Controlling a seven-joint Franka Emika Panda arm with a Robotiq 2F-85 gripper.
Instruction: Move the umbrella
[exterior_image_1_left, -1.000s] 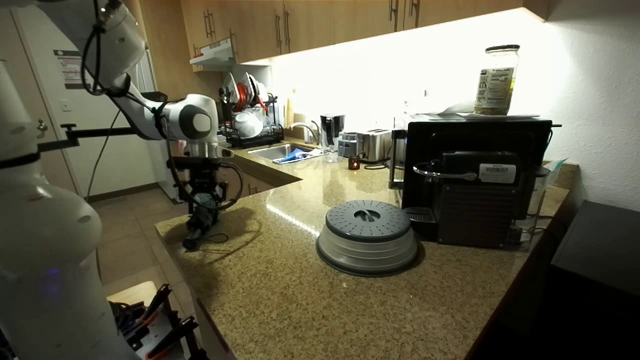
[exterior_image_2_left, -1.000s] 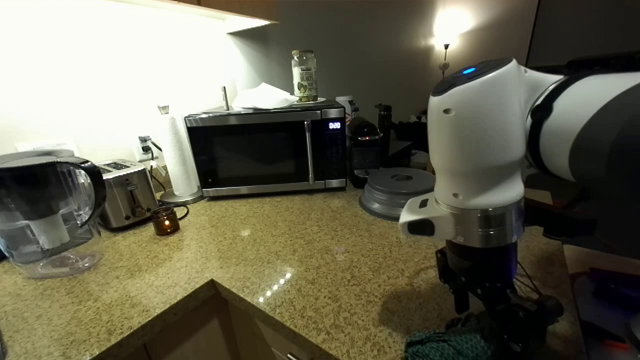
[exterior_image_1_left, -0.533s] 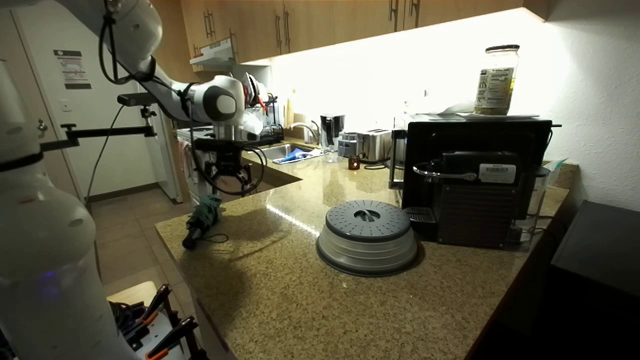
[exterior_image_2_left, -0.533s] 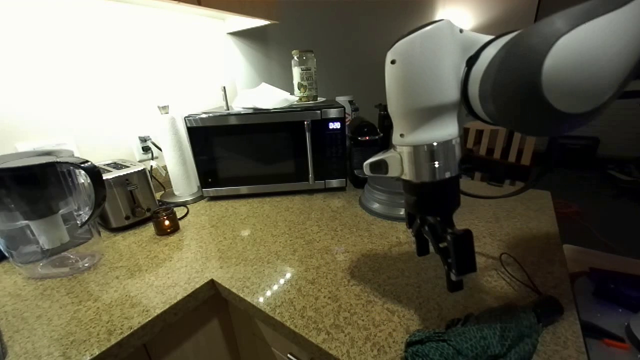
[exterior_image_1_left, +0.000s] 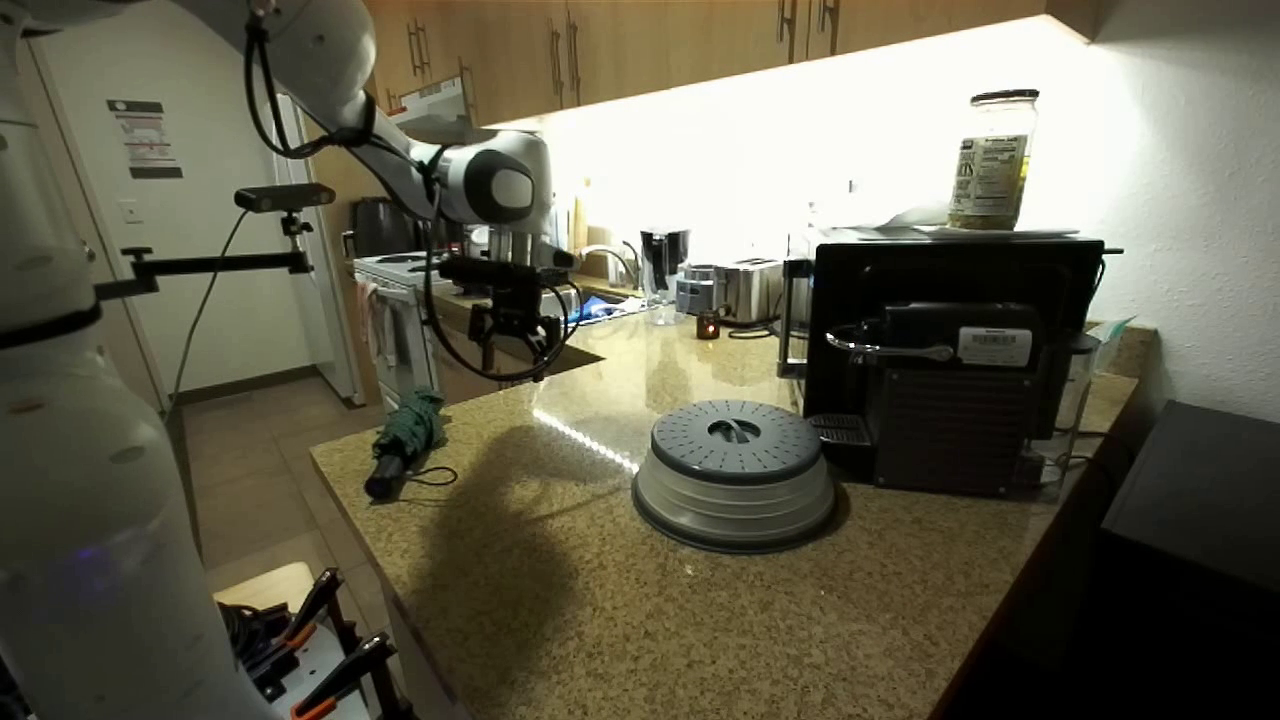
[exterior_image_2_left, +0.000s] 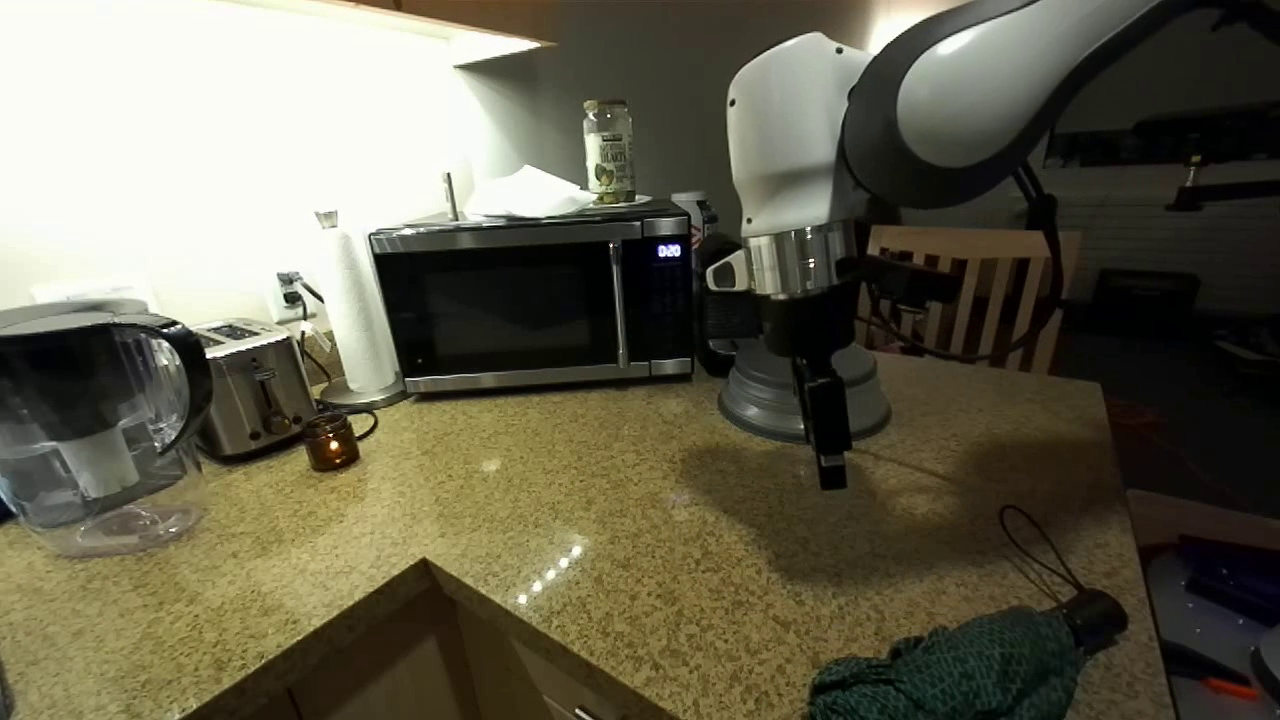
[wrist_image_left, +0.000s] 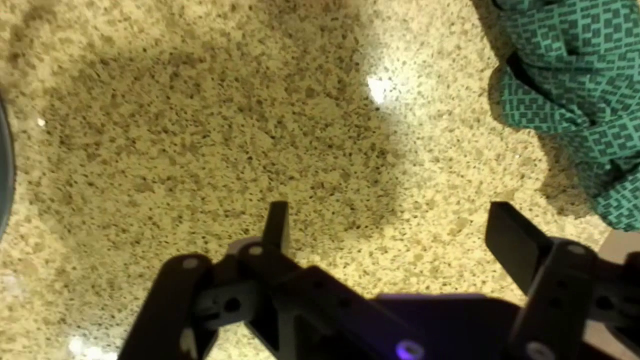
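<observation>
The white arm (exterior_image_2_left: 790, 140) has dark grey joint trim (exterior_image_2_left: 872, 135), a silver collar (exterior_image_2_left: 795, 260), black cables (exterior_image_1_left: 256, 50) and a black gripper (wrist_image_left: 390, 217).

The umbrella (wrist_image_left: 590, 100) was green — patterned with dark blocks — its handle (exterior_image_2_left: 1095, 618) black; the tabletop (exterior_image_2_left: 600, 480) was speckled tan, the tool (wrist_image_left: 389, 210) black, the domed cover (exterior_image_1_left: 735, 475) grey.
</observation>
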